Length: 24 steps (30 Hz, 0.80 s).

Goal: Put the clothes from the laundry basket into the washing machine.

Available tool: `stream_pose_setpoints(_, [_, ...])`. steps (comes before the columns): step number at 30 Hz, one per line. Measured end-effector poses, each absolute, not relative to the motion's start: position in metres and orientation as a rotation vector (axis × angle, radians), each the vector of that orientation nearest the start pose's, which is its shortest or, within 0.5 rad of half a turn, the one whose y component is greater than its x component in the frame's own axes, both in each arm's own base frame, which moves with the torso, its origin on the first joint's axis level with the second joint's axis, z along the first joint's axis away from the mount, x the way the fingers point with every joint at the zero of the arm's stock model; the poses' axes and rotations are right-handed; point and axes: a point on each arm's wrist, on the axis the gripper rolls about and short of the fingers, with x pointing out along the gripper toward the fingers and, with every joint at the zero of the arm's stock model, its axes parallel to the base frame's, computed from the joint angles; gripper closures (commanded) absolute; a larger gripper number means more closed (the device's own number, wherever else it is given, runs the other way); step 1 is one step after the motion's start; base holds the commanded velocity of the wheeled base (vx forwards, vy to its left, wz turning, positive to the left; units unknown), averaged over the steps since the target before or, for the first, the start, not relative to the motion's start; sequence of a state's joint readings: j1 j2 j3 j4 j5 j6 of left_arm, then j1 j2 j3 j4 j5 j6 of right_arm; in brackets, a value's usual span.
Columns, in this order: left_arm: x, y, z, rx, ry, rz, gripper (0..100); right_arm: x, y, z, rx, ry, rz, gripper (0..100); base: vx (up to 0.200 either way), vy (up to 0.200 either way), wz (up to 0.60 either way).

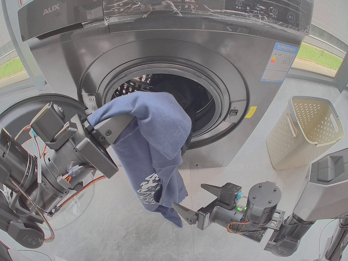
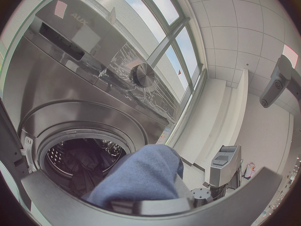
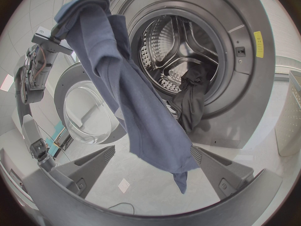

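Observation:
My left gripper (image 1: pixel 103 125) is shut on a blue t-shirt (image 1: pixel 159 135) and holds it up in front of the washing machine's round opening (image 1: pixel 163 98). The shirt drapes over the fingers and hangs down toward the floor, with a white print near its lower part. In the left wrist view the blue t-shirt (image 2: pixel 141 176) covers the fingers. My right gripper (image 1: pixel 197 202) is open, low on the floor side, its fingers either side of the shirt's bottom hem (image 3: pixel 175 164). A dark garment (image 3: pixel 191 101) spills over the drum's lip. The cream laundry basket (image 1: pixel 304 131) stands at the right.
The washer's door (image 1: pixel 21 113) is swung open to the left, behind my left arm; its glass bowl (image 3: pixel 86 112) shows in the right wrist view. Pale tiled floor (image 1: pixel 119 229) lies free in front of the machine. Windows stand behind the washer.

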<state>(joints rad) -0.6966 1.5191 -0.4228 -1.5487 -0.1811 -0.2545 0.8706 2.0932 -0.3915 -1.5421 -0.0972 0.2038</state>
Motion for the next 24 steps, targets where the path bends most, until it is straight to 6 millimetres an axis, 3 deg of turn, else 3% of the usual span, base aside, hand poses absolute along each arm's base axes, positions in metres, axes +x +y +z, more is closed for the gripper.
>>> stream_pose_setpoints(11, [0.17, -0.147, 0.23, -0.361, -0.367, -0.909, 100, 0.218, 0.266, 0.039, 0.111, 0.196, 0.775, 0, 0.0, 0.0, 0.0])
stream_pose_setpoints(24, [0.179, -0.145, 0.223, -0.347, -0.341, -0.879, 100, 0.21, 0.29, 0.018, 0.072, 0.217, 0.841, 0, 0.0, 0.0, 0.0])
